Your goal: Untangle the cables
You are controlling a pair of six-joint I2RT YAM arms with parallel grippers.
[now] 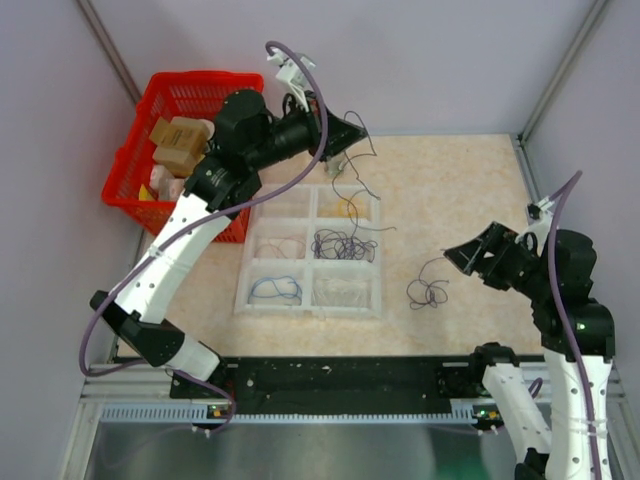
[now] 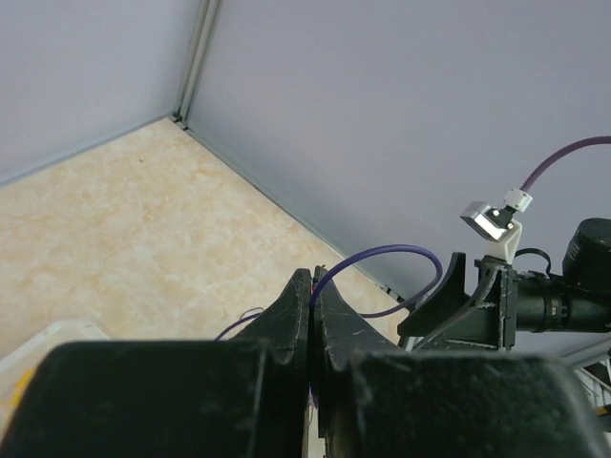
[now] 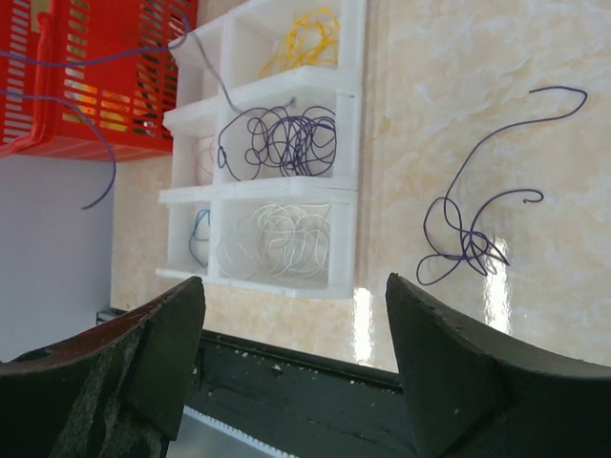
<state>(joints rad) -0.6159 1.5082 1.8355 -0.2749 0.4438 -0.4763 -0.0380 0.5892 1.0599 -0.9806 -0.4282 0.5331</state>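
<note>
Left gripper (image 2: 311, 282) clamps a purple cable (image 2: 382, 250) hanging loose over the tray (image 1: 379, 270); right gripper (image 3: 296, 286) gapes.

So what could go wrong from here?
1. The left gripper is shut on a purple strand that hangs loose over the tray; it could land outside its compartment when let go.
2. The loose wire lies flat and thin on the table; the open right gripper may miss it.
</note>
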